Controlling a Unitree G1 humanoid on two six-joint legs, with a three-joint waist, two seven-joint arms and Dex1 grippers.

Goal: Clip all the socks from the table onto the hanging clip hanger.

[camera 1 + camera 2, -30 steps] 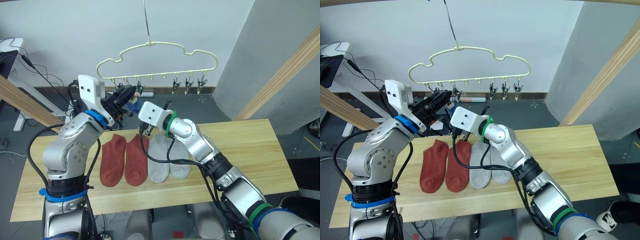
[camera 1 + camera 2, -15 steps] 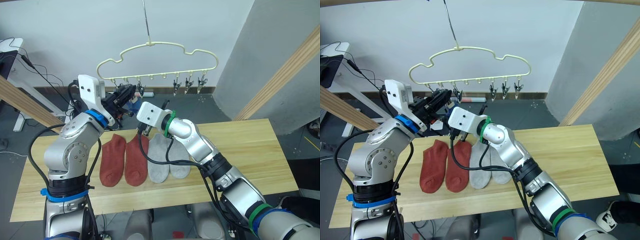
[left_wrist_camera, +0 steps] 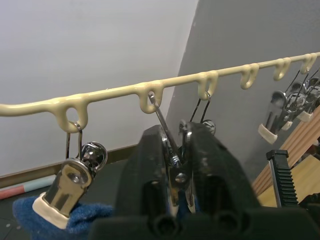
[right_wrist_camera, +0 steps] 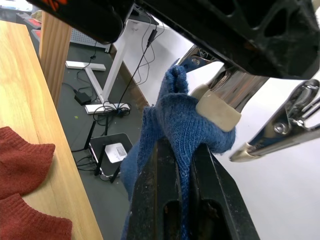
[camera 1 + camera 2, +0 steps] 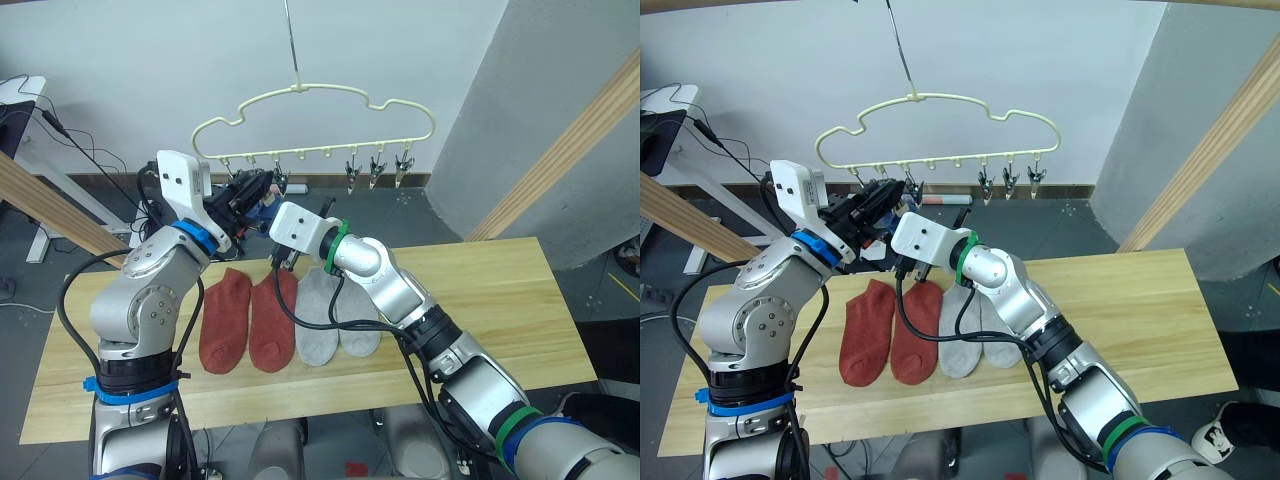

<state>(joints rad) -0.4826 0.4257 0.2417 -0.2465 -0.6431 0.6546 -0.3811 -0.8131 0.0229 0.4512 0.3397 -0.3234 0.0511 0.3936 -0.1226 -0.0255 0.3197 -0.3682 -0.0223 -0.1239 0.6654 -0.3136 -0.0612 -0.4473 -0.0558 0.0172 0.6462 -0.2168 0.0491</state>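
The cream clip hanger (image 5: pixel 300 95) hangs above the table's (image 5: pixel 480 290) far edge. My left gripper (image 3: pixel 175 145) is shut on one of its metal clips (image 3: pixel 159 107), toward the hanger's left end. Just beside it, my right gripper (image 4: pixel 177 155) is shut on a blue sock (image 4: pixel 172 125), held up at the clips. A cream-padded clip (image 4: pixel 220 107) lies against the sock's top edge. Two rust-red socks (image 5: pixel 248 320) and two light grey socks (image 5: pixel 335 320) lie side by side on the table below.
Three free clips (image 5: pixel 378 170) hang at the hanger's right end. A slanted wooden beam (image 5: pixel 570 140) stands at the right and another (image 5: pixel 40 200) at the left. The table's right half (image 5: pixel 500 310) is bare wood.
My right gripper has risen slightly up and to the left with the blue sock, closer to the clips. The left gripper keeps its hold on the clip.
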